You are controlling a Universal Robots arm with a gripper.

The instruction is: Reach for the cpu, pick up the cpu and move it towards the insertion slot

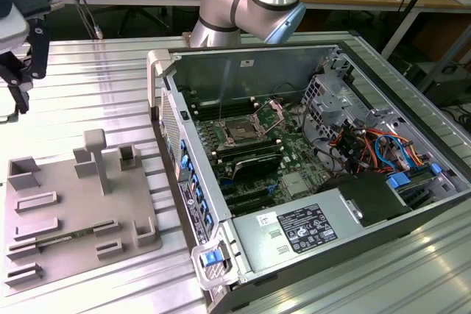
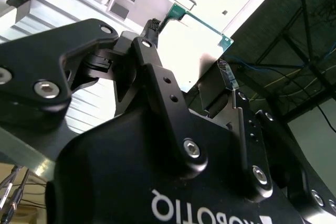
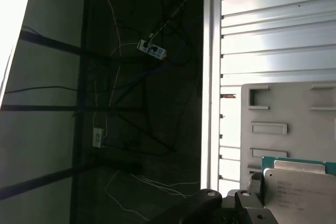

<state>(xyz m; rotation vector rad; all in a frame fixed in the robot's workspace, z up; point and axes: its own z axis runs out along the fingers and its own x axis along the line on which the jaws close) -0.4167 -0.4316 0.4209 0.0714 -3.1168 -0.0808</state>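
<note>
1. Black gripper (image 2: 189,51) housing sits closest in the second wrist view, and its two fingers (image 2: 152,30) are clamped on opposite edges of the cpu (image 2: 194,35).
2. In both wrist views the cpu is a thin flat square with a green rim. Its silvery-white metal face (image 3: 302,182) glares bright in the second wrist view.
3. In the exterior view the gripper (image 1: 18,56) hangs at about ten o'clock, above the far corner of the ribbed desk (image 1: 96,86) and well apart from the insertion slot (image 1: 243,129).
4. From the gripper, the insertion slot lies toward four o'clock, on the green motherboard (image 1: 294,159) inside the open computer case (image 1: 243,56).
5. The case's raised near wall (image 1: 165,101) stands between the gripper and the insertion slot.
6. A grey fixture plate (image 1: 73,211) lies at six o'clock from the gripper, with a strip of open desk between the plate and the case.
7. In the first wrist view the desk edge (image 3: 210,77) runs beside a dark floor with loose cables (image 3: 152,51).
</note>
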